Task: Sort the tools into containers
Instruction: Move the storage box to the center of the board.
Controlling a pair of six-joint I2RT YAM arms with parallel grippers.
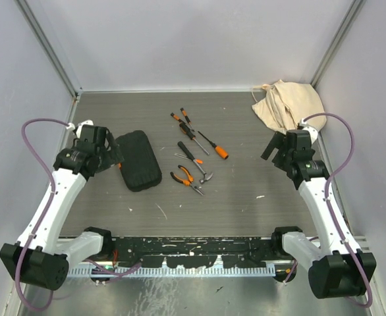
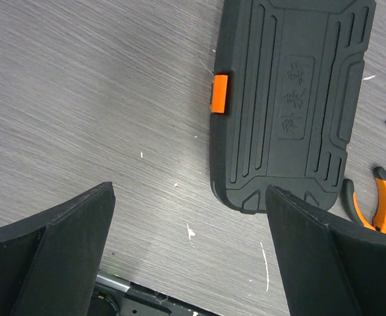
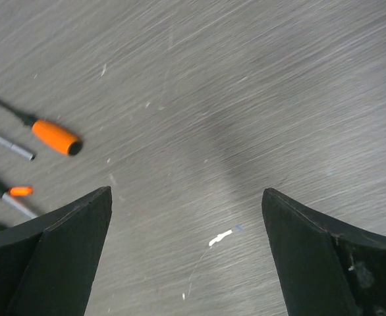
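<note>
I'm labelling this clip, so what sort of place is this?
Likely a robot lab test cell: a left arm and right arm bolted at a table edge, plain white walls enclosing it, and a closed tool case beside loose pliers.

Pale walls [image 1: 180,39] enclose a grey, perhaps metal, tabletop [image 1: 246,194].

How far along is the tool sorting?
Nothing done yet: the black case lies shut, with screwdrivers and pliers loose on the table beside it. Nothing in hand: left hand and right hand are open and empty. Still to do: open the case and stow every tool.
</note>
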